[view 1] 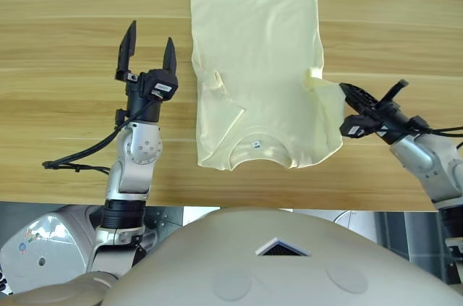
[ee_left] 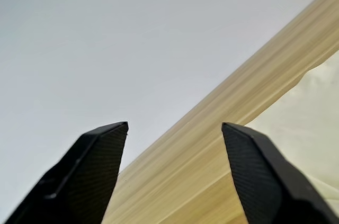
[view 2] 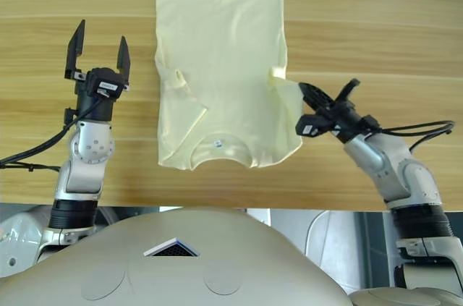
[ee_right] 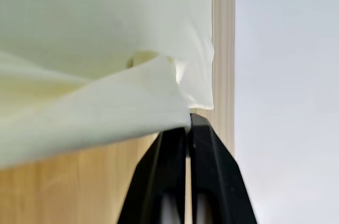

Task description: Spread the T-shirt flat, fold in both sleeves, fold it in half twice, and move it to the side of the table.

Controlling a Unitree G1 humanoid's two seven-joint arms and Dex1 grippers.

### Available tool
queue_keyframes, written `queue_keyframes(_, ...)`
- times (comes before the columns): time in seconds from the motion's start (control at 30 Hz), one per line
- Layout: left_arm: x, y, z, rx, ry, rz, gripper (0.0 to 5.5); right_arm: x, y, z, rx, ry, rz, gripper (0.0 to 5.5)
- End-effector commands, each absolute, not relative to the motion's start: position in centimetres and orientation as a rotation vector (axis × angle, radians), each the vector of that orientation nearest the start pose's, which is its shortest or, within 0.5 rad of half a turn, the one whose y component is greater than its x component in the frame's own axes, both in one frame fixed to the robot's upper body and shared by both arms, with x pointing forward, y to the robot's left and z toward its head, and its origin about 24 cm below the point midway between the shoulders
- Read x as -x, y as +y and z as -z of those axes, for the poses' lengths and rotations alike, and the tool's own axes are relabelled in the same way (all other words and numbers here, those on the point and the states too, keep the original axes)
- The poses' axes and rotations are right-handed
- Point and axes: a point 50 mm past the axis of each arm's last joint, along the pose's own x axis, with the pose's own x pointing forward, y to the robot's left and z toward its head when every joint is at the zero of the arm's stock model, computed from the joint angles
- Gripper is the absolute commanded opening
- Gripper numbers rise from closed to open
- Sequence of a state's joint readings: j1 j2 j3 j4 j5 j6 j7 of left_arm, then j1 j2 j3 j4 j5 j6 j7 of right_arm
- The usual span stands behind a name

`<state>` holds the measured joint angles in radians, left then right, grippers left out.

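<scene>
- The right fingers (ee_right: pixel 212 181) are pressed tight together. They pinch the edge of the right sleeve (view 1: pixel 324 96) at their tips.
- That sleeve is pulled out sideways from the shirt, toward the robot's right. The cloth bunches up a little where it is held.
- The left fingers (view 1: pixel 128 49) are spread wide, with nothing between them. They point away from the robot, over bare wood. They are near the shirt's left edge but do not touch it.
- The shirt (view 1: pixel 257 38) is pale yellow. It lies in the middle of the bench (view 1: pixel 65 2), between the two arms, and most of it is flat.
- Its neck hole (view 1: pixel 257 150) is on the side near the robot, with a small white tag (view 1: pixel 255 145) just inside it. The bottom edge is on the far side.
- The left sleeve (view 1: pixel 221 107) is folded in and lies on top of the shirt's front.
- The bench is light wood, with lines in the wood that run from side to side.
</scene>
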<state>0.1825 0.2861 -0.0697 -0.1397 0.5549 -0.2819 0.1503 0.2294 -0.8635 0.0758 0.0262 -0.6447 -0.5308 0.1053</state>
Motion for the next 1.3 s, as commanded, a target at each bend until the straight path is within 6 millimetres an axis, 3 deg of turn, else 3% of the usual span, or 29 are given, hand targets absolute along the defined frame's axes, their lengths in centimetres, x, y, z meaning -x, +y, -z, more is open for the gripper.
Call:
queue_keyframes(0.03,-21.3,17.5,-6.1,-0.798,-0.294,0.055,3.32,-18.7,-26.3,-4.8,1.405,-0.056,-0.642,0.01)
queue_keyframes(0.17,-21.3,17.5,-6.1,-0.8,-0.295,0.056,3.32,-19.0,-26.2,-5.2,1.41,-0.076,-0.636,0.01)
queue_keyframes(0.3,-21.2,17.3,-6.1,-0.799,-0.295,0.062,3.32,-19.0,-23.0,-4.7,1.345,-0.161,-0.74,0.01)
queue_keyframes(0.47,-21.2,17.4,-6.0,-0.803,-0.29,0.063,3.32,-19.0,-20.8,-4.0,1.318,-0.197,-0.811,0.01)
queue_keyframes(0.67,-21.2,17.3,-5.9,-0.8,-0.29,0.066,3.32,-18.9,-19.8,-3.6,1.309,-0.211,-0.859,0.01)
queue_keyframes(0.93,-21.2,17.1,-5.9,-0.799,-0.288,0.067,3.32,-18.7,-19.9,-2.9,1.324,-0.177,-0.886,0.01)
queue_keyframes(1.3,-21.2,17.1,-5.7,-0.792,-0.285,0.069,3.32,-18.8,-17.8,-2.4,1.304,-0.231,-0.949,1.95)
